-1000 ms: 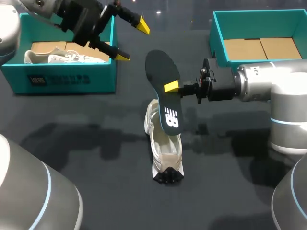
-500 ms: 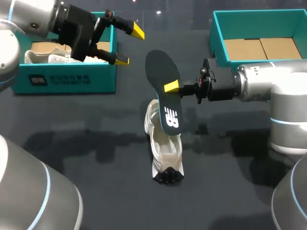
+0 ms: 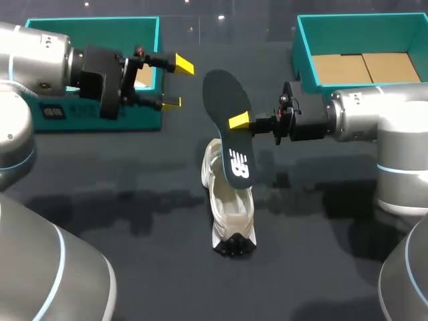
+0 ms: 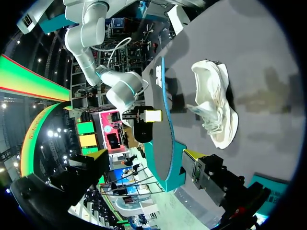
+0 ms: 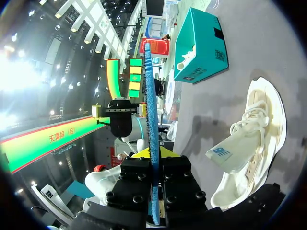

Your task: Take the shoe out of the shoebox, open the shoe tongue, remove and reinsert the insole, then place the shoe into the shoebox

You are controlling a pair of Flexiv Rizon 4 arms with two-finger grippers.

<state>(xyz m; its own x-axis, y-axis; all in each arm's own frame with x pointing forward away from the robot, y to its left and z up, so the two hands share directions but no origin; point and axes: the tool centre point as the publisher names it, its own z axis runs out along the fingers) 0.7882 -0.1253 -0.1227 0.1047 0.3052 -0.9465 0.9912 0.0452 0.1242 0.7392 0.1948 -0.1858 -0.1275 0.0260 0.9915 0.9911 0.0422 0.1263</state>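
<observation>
- The right gripper is pinching the insole between its two yellow-tipped fingers, one pressing on each face.
- The insole is showing edge-on, as a thin blue strip rising straight out ahead of the fingers.
- A cream shoe is lying on the dark table just beside the insole, apart from it, its laces loose.
- The shoe's tongue is sticking out of the opening toward the insole.
- A teal shoebox is sitting on the table farther out than the shoe, on the same side of the insole, a pale shoe peeking over its rim.
- The left gripper is hanging beyond the insole, its yellow tips spread apart.
</observation>
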